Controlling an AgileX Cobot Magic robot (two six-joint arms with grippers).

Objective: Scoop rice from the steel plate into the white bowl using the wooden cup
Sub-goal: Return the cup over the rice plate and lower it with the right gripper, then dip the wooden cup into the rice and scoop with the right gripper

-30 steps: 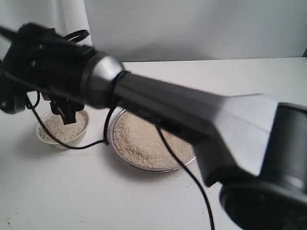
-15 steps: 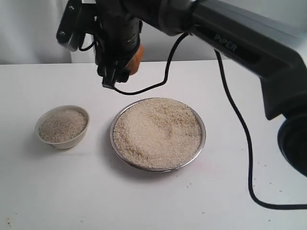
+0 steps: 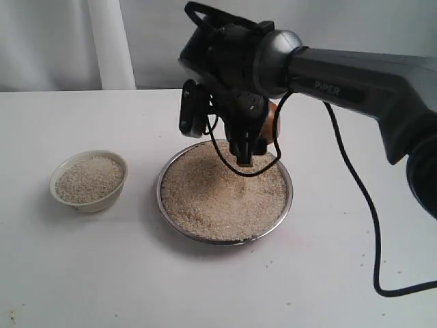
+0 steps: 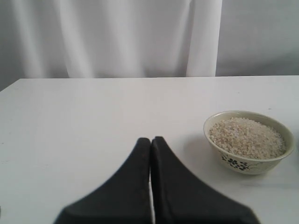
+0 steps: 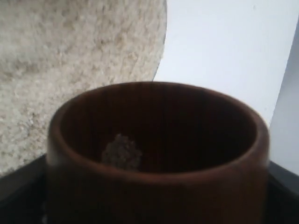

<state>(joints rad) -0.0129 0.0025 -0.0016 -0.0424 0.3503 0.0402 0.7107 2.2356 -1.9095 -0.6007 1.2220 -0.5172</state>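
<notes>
Closest to the right wrist camera, the wooden cup point(image 5: 154, 196) fills the view, its mouth open toward the lens, with dark gripper parts showing at both lower corners. A small clump of rice point(image 5: 121, 153) lies inside on the dark wall, and the rest of the hollow looks bare. Seen from the exterior view, the right gripper point(image 3: 246, 152) is clamped around the cup with its jaws spread wide by it, and a strip of brown wood shows on the side of the black fingers facing the arm. The right arm comes in from the right of that view and reaches toward the middle, wrist bent so the fingers point down over the far part of the steel plate point(image 3: 225, 241). Whether the fingertips touch the grains cannot be told. The plate sits on the white table point(image 3: 102, 273) under a broad, low heap of rice. Well to its left stands the white bowl point(image 3: 89, 203), filled with rice almost to its rim and carrying a dark flower pattern on its wall. The left gripper point(image 4: 150, 144) is held well above the table, with the bowl ahead and to its right, its two black fingers pressed together and holding nothing. Farthest back, a pale curtain point(image 4: 117, 37) hangs behind the table edge.
</notes>
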